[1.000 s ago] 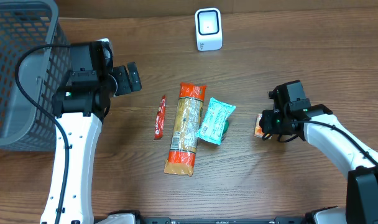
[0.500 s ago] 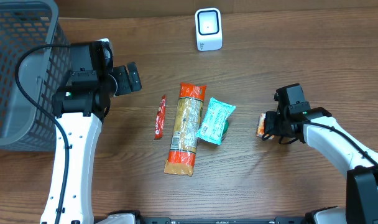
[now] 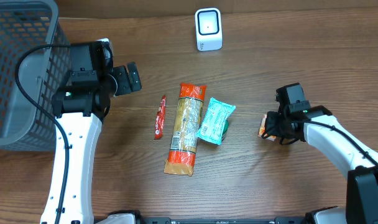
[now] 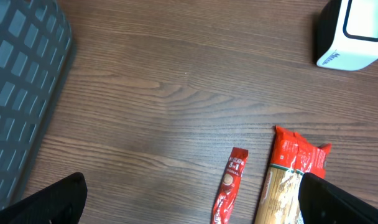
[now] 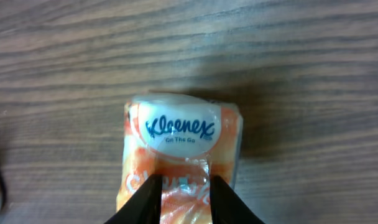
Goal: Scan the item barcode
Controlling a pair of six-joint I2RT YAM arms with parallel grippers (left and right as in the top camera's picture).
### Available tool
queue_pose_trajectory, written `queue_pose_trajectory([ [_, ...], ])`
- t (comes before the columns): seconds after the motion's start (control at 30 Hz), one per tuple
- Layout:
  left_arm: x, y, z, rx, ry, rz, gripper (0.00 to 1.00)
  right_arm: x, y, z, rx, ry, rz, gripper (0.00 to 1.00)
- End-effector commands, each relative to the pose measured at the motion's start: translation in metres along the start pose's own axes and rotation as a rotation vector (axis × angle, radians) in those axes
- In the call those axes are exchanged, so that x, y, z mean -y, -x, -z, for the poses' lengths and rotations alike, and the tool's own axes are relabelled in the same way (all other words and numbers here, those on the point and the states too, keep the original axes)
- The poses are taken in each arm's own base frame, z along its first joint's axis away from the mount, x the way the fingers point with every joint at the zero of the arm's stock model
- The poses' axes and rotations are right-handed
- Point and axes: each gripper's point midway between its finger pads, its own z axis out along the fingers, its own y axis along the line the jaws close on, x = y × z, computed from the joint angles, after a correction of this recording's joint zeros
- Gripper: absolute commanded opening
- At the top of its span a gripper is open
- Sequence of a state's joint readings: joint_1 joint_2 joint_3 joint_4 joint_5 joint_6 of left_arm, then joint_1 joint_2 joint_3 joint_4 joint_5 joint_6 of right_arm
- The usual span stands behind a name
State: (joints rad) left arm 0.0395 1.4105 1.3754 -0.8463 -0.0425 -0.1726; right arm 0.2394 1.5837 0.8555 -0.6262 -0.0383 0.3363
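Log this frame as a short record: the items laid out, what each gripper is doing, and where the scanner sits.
scanner: white scanner, far side, facing up
basket: grey mesh basket, far left
loose items: red sachet, pasta pack, teal packet, side by side in the middle
right gripper: right gripper pinching the Kleenex pack by its wrapper
left gripper: left gripper open, empty, next to the basket
scan status: not yet done; Kleenex pack well away from scanner

I see bare tabletop (image 3: 263, 68) from my right tool (image 3: 271, 129) with the tissue pack (image 5: 183, 127) up to the scanner (image 3: 208, 29). To its left, the teal pack (image 3: 215, 121) and pasta bag (image 3: 184, 127) block the way.
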Motion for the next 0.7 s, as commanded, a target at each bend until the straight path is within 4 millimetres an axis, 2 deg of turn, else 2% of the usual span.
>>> queue_pose_trajectory([
  [0.0,-0.002,0.002,-0.001,0.003,0.013,-0.013,1.0,-0.028,0.031,0.04,0.101,0.071,0.058,0.28],
  [0.1,-0.002,0.002,-0.001,0.003,0.013,-0.013,1.0,-0.043,0.036,0.058,0.129,0.091,0.089,0.29],
  [0.2,-0.002,0.002,-0.001,0.003,0.013,-0.013,1.0,-0.051,0.032,0.059,0.126,0.1,0.1,0.29],
  [0.4,-0.002,0.002,-0.001,0.003,0.013,-0.013,1.0,-0.035,0.016,0.036,0.098,0.019,0.037,0.3],
  [0.67,-0.002,0.002,-0.001,0.003,0.013,-0.013,1.0,-0.026,0.005,0.007,0.083,-0.009,0.042,0.3],
])
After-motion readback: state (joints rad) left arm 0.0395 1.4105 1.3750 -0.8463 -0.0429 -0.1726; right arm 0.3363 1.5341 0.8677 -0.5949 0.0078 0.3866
